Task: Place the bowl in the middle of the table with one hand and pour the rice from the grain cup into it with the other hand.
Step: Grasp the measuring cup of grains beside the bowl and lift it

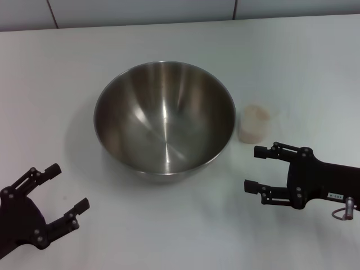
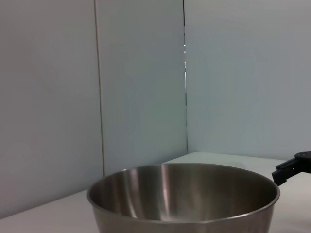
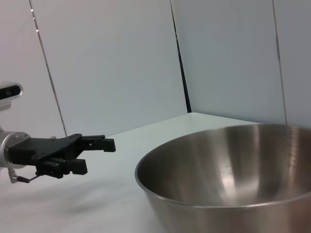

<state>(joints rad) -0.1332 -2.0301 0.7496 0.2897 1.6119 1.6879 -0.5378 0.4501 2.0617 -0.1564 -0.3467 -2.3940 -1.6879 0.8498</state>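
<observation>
Just beyond the right gripper's (image 1: 250, 168) spread jaws stands the grain cup (image 1: 252, 124).

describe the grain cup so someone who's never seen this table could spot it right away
Find the large round shiny stainless-steel bowl on the plain white table. On its right stands a small translucent plastic cup of off-white rice, beyond the open right gripper. It is much smaller than the bowl.

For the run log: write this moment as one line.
bowl: upright, mid-table, empty | cup: holds rice, right of bowl, untouched | left gripper: open, near-left of bowl | right gripper: open, near cup
</observation>
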